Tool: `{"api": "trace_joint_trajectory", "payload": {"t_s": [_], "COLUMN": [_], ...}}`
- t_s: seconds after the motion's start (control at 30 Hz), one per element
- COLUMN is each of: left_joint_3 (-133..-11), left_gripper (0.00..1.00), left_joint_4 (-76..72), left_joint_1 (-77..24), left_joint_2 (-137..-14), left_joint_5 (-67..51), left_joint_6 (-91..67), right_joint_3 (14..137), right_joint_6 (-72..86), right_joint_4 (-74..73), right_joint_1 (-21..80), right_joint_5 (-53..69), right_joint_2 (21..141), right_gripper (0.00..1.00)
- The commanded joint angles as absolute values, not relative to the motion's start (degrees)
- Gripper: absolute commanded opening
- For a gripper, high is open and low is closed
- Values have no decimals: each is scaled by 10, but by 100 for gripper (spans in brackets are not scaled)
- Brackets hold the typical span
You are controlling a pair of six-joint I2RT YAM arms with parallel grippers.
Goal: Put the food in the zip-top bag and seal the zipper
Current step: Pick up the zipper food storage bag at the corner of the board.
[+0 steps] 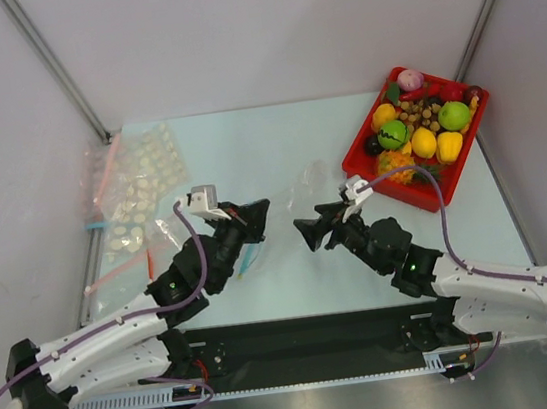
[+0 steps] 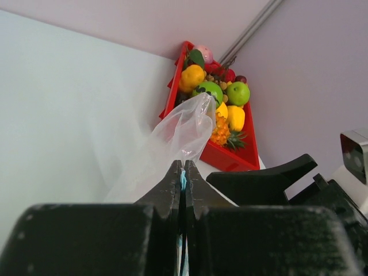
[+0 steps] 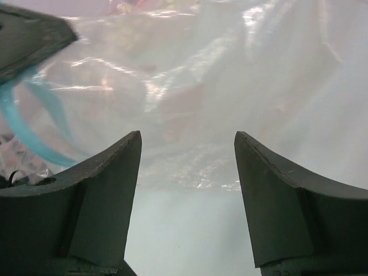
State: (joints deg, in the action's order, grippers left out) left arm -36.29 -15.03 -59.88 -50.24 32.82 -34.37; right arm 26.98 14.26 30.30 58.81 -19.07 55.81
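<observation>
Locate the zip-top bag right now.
The zip-top bag is mid-table in the top view, left of the red tray; the left gripper pinches its zipper, the open right gripper faces it.

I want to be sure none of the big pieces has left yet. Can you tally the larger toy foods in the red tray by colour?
Green round fruits: 2
Yellow pieces: 2
Yellow-orange round fruit: 1
Pink round piece: 1
Orange pineapple: 1
Dark round fruit: 1
Total in the red tray: at least 8
The small brown and red bits are too small to count.
</observation>
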Motion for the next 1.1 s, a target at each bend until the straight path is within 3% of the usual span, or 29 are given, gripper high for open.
{"api": "trace_joint_trajectory", "payload": {"t_s": [0.0,0.23,0.5,0.7,0.83,1.07], "left_joint_3": [-357,-353,-358,-357,-355,-352], "left_gripper": [2,1,1,1,1,0], "left_joint_4": [-145,-134,-133,-131,-127,-106], "left_joint_1": [-603,-603,-602,-602,-602,-605], "left_joint_2": [-477,-454,-471,-481,-491,-500], "left_joint_5": [358,381,363,370,378,409], "left_joint_6": [-326,-322,-328,-334,-358,-411], "right_joint_3": [271,272,291,287,293,305], "right_joint_6": [182,190,171,140,101,57], "right_joint_4": [291,297,305,338,354,395], "right_joint_1": [557,542,570,601,668,745], "right_joint_5": [-200,-136,-173,-106,-153,-249], "right_joint_2": [545,542,587,584,595,642], "right_gripper": [71,74,76,79,90,91]}}
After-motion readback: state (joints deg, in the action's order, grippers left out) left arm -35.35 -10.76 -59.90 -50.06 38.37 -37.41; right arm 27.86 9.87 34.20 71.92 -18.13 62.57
